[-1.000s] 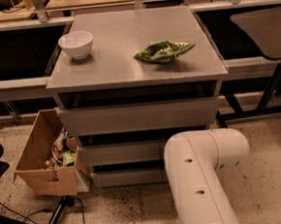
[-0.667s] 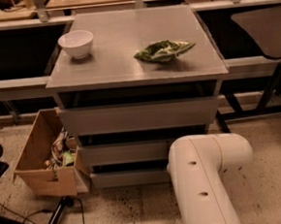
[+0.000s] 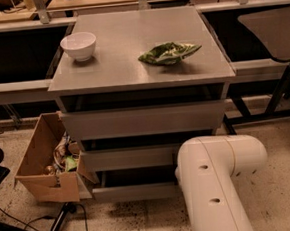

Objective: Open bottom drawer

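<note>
The grey cabinet has three handleless drawers. The bottom drawer is the lowest flat grey front, just above the floor. A dark gap shows above it, and it stands slightly forward of the cabinet body. The middle drawer and the top drawer sit above it. My white arm reaches in from the lower right and covers the right end of the bottom drawer. My gripper is hidden behind the arm, somewhere near the cabinet's lower right.
A white bowl and a green crumpled bag lie on the cabinet top. An open cardboard box of clutter stands against the cabinet's left side. Cables and a dark stand base lie on the floor at the left. Table legs stand at the right.
My white arm has shifted slightly to the right. The bottom drawer has come slightly forward; the other drawers look unchanged.
</note>
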{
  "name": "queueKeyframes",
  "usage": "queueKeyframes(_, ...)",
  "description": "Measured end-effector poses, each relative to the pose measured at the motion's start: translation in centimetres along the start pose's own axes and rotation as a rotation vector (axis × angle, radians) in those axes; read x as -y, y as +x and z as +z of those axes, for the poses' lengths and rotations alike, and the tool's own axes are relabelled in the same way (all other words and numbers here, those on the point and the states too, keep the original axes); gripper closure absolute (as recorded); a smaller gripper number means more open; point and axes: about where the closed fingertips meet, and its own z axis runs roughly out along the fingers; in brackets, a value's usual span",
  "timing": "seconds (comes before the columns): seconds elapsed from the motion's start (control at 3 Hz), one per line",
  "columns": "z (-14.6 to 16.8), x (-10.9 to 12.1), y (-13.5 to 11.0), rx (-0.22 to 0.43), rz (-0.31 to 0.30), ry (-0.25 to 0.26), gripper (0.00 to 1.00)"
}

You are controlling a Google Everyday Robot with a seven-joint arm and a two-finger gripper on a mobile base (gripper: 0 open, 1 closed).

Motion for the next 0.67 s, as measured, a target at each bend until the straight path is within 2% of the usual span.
queueKeyframes(0.67,-0.66,0.12,0.03,0.000,0.000,0.000,1.00)
